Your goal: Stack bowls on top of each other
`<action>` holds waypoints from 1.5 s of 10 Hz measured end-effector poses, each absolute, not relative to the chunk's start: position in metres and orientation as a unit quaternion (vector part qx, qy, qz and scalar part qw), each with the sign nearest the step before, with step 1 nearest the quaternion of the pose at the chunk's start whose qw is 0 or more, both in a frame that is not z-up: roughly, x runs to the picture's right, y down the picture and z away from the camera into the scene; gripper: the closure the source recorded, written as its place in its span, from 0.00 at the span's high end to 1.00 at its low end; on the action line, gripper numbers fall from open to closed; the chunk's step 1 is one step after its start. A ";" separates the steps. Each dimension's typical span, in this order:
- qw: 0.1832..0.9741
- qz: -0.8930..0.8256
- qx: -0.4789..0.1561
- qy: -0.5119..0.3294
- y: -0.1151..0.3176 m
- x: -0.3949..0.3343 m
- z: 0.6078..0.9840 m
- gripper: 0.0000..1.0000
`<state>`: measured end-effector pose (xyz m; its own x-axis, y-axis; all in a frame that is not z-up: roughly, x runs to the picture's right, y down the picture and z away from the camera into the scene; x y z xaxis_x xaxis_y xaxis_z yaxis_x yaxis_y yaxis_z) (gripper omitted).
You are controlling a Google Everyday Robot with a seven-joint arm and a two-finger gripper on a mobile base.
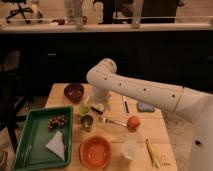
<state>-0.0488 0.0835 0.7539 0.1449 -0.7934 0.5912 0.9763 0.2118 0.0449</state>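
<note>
Maroon bowl [74, 91] sits apart from orange bowl [95, 151]; gripper [98, 107] hangs near the maroon one, its state impossible to tell.

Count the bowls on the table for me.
2. The maroon bowl sits at the table's far left corner; the orange bowl is at the near edge, beside the green tray. The claw hangs between them. The arm could hide another.

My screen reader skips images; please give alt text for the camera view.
A white robot arm reaches over a wooden table, its claw near the maroon bowl. The orange bowl sits apart at the front, unstacked.
</note>
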 end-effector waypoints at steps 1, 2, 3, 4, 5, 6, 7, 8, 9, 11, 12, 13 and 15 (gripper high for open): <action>0.734 -0.604 -0.172 -0.259 0.080 -0.054 0.758 0.80; 0.734 -0.604 -0.172 -0.260 0.080 -0.054 0.758 0.80; 0.735 -0.602 -0.173 -0.259 0.079 -0.052 0.758 0.80; 0.735 -0.602 -0.173 -0.259 0.080 -0.052 0.758 0.80; 0.734 -0.603 -0.172 -0.260 0.080 -0.054 0.758 0.80; 0.734 -0.603 -0.172 -0.260 0.080 -0.054 0.758 0.80; 0.735 -0.603 -0.170 -0.259 0.080 -0.053 0.759 0.80; 0.733 -0.606 -0.166 -0.260 0.077 -0.054 0.760 0.80; 0.729 -0.613 -0.162 -0.259 0.071 -0.056 0.766 0.80; 0.719 -0.624 -0.156 -0.263 0.054 -0.067 0.784 0.80; 0.714 -0.629 -0.156 -0.265 0.048 -0.069 0.791 0.80; 0.710 -0.633 -0.157 -0.266 0.044 -0.071 0.798 0.80; 0.706 -0.638 -0.155 -0.265 0.037 -0.077 0.810 0.80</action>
